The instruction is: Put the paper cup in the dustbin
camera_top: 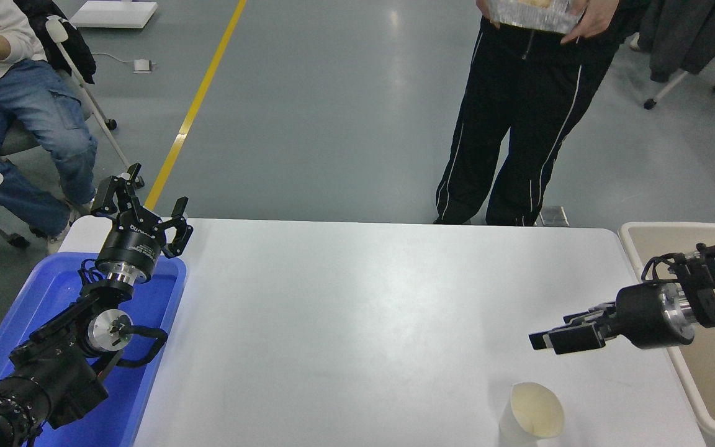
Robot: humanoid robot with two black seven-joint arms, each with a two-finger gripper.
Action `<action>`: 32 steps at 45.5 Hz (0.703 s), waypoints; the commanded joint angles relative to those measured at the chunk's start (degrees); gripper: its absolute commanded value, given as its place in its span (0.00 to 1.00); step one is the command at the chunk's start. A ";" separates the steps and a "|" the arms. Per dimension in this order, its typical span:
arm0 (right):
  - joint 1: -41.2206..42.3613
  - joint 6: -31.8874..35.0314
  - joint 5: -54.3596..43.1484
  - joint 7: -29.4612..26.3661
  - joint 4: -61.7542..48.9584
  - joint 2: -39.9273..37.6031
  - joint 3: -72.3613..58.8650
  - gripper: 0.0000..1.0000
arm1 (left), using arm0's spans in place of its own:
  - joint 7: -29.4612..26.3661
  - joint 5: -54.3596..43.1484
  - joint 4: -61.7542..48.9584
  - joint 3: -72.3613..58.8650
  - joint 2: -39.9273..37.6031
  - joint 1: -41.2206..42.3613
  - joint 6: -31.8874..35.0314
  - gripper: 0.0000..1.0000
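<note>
Low down, paper cup (532, 417) is frame-cropped; right end effector (550, 338) empty, spread unclear.

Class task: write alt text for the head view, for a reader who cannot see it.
The right tool hangs above the white table, just beyond an upright paper cup at the near edge, touching nothing. A beige dustbin stands at the right; the left tool is parked over a blue tray.

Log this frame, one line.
phase: approach | right hand: above table, beyond small white paper cup, not touching | cup: upright | beige plastic dustbin: right | left hand: parked
</note>
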 commanded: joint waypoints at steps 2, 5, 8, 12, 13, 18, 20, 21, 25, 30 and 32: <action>-5.23 -3.63 -1.40 -0.03 0.21 0.09 -0.97 0.99 | 0.00 0.00 -0.01 -0.03 0.00 0.00 0.00 1.00; -5.41 -4.25 -0.88 -0.12 0.21 0.27 -0.97 0.99 | 0.00 0.00 0.08 -0.03 0.00 0.00 0.00 1.00; -5.32 -4.86 -0.44 -0.12 -0.66 0.71 -0.88 0.99 | 0.00 0.00 0.08 -0.03 0.00 0.00 0.00 1.00; -5.50 -5.74 -0.26 -0.12 -2.51 1.59 -0.71 0.99 | 0.00 0.00 0.08 0.06 0.00 0.00 0.00 1.00; -5.76 -6.00 -0.26 -0.12 -2.95 1.67 -0.71 0.99 | 0.00 0.00 -0.01 -0.03 0.00 0.00 0.00 1.00; -6.55 -6.53 -0.17 -0.12 -4.62 2.29 -0.71 0.99 | 0.00 0.00 -0.01 -0.03 0.00 0.00 0.00 1.00; -6.82 -6.62 0.00 -0.12 -4.97 2.73 -0.71 0.99 | 0.00 0.00 0.08 0.06 0.00 0.00 0.00 1.00; -7.43 -6.71 0.52 -0.12 -5.50 3.34 -0.71 0.99 | 0.00 0.00 -0.01 0.06 0.00 0.00 0.00 1.00; -8.92 -7.76 1.67 -0.12 -7.17 4.83 -0.71 0.99 | 0.00 0.00 -0.01 -0.03 0.00 0.00 0.00 1.00; -11.47 -9.78 2.64 -0.12 -9.89 7.29 -0.71 0.99 | 0.00 0.00 -0.01 -0.03 0.00 0.00 0.00 1.00; -12.26 -10.57 3.08 -0.12 -11.21 8.52 -0.71 0.99 | 0.00 0.00 -0.01 -0.03 0.00 0.00 0.00 1.00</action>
